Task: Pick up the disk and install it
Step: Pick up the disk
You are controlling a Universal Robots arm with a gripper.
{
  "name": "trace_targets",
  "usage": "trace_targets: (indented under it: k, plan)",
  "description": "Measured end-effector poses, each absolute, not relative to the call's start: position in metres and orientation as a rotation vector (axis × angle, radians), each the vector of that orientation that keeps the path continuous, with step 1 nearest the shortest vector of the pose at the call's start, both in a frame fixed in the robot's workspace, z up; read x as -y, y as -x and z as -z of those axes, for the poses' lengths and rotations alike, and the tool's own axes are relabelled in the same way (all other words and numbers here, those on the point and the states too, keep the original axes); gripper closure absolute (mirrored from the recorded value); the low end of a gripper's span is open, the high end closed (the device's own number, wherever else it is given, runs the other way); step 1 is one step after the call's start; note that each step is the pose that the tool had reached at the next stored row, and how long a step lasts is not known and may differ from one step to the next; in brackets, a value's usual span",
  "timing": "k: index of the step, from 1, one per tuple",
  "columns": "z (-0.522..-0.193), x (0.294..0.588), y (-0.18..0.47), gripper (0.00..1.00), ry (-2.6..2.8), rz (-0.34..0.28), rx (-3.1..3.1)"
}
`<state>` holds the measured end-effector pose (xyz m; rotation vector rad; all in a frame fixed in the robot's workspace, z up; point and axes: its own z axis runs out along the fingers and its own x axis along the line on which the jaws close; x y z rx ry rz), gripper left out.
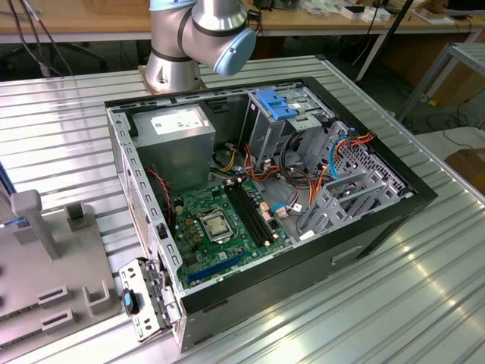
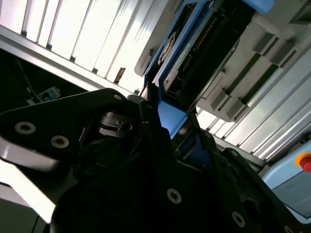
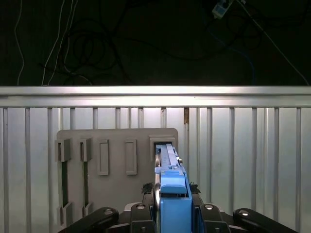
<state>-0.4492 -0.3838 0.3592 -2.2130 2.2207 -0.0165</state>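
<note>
In the rack [image 3: 116,138], seemingly slotted, the disk [image 3: 173,191] between tight jaws.

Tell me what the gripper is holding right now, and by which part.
The gripper holds the disk by its blue carrier end, pinched between the fingers; the disk stands on edge in a slot of the grey rack.

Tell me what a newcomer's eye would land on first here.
In the first wrist view, the bright blue-framed disk stands on edge in a grey holder, held between the jaws of the gripper. In the exterior view, an open computer case lies on the metal table, its green motherboard exposed.
</note>
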Motion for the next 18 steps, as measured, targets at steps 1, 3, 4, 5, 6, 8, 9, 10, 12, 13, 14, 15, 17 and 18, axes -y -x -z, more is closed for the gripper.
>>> trace_targets:
  k: [1,3,4,5,6,8,9,10,12,13,14,15,17,18]
  plan:
    - [-0.3617,0.3838,0.4492,0.63,2.213,0.017,-2.221]
    - [-0.3636,0.3838,0.4492,0.63,2.213,0.017,-2.221]
    - [-0.3636,0.3838,0.4491,0.63,2.213,0.017,-2.221]
    - [-0.3638,0.3838,0.4492,0.63,2.213,0.017,-2.221]
    - [-0.3640,0.3838,0.4492,0.63,2.213,0.017,-2.221]
    - [-0.3643,0.3838,0.4492,0.63,2.213,0.017,-2.221]
    - [-0.3644,0.3838,0.4492,0.63,2.213,0.017,-2.221]
    - [-0.3646,0.3838,0.4492,0.63,2.213,0.018,-2.221]
    - [-0.3648,0.3838,0.4492,0.63,2.213,0.018,-2.221]
    - [-0.3650,0.3838,0.4492,0.63,2.214,0.018,-2.221]
    - [-0.3651,0.3838,0.4492,0.63,2.214,0.018,-2.221]
    - [-0.3655,0.3838,0.4492,0.63,2.214,0.018,-2.221]
    - [-0.3672,0.3838,0.4491,0.63,2.214,0.018,-2.221]
    - [-0.3686,0.3838,0.4492,0.63,2.213,0.018,-2.221]
